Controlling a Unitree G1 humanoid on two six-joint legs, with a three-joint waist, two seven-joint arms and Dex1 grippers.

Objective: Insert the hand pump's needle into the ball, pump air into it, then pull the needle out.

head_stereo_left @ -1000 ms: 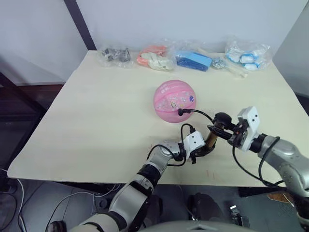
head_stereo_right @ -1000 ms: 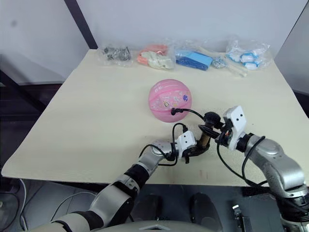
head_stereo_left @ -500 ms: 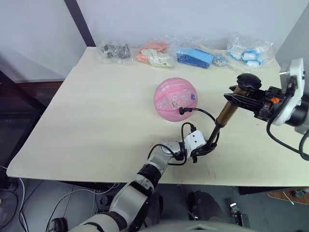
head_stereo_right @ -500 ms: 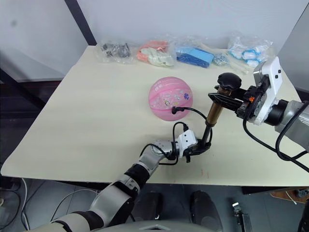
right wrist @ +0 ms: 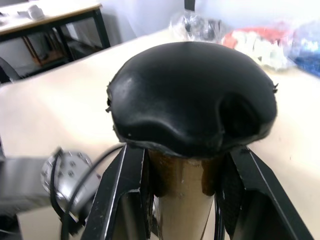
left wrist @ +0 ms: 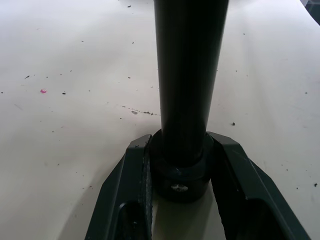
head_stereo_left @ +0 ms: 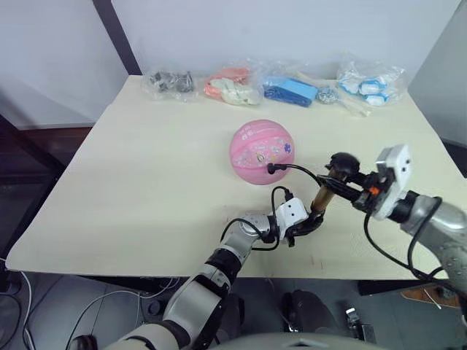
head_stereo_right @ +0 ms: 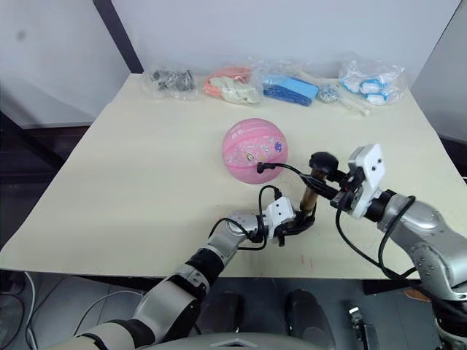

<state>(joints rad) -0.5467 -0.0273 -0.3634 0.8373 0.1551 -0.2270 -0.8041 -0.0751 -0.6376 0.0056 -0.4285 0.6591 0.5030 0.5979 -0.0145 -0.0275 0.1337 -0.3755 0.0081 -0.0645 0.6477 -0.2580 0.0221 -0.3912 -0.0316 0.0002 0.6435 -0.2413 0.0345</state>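
1. Fingers of the left gripper (left wrist: pixel 182 185) pinch the black foot of the hand pump (head_stereo_left: pixel 321 200), which stands tilted near the worktop's (head_stereo_left: pixel 146 182) front edge.
2. Just below the pump's black handle (right wrist: pixel 192 95), the right gripper (right wrist: pixel 185 200) clamps the bronze tube.
3. Farther in, the ball (head_stereo_left: pixel 260 152) rests mid-worktop; the thin black hose (head_stereo_left: pixel 299 171) reaches its near side, where the needle (head_stereo_left: pixel 271 168) meets it.
4. Clear bags (head_stereo_left: pixel 292 89) line the far edge.

R gripper (right wrist: pixel 182 200) clamped under hand pump (right wrist: pixel 192 105) black handle, bags (right wrist: pixel 260 40) behind
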